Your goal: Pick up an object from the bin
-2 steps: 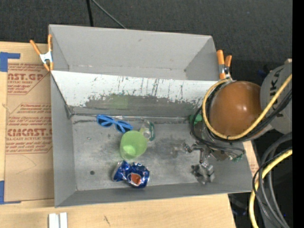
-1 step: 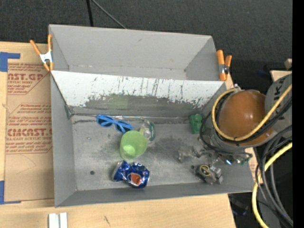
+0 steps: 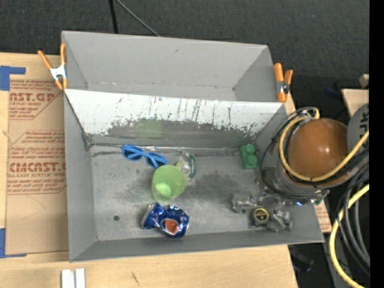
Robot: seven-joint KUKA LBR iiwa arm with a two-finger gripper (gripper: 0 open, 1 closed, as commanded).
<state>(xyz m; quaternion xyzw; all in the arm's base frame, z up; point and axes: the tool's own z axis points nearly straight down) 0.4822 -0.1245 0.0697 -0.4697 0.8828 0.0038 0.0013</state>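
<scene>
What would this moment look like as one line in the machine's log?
tool: low in bin, lower-right corner | nearest: green block | hold: unclear

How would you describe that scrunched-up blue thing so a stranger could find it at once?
Look into the grey metal bin and go to its near wall, left of the middle. There, just in front of the pale green cup, lies a crumpled blue packet. Unlike the thin blue sunglasses further back, it is a scrunched lump with a red and white patch.
</scene>
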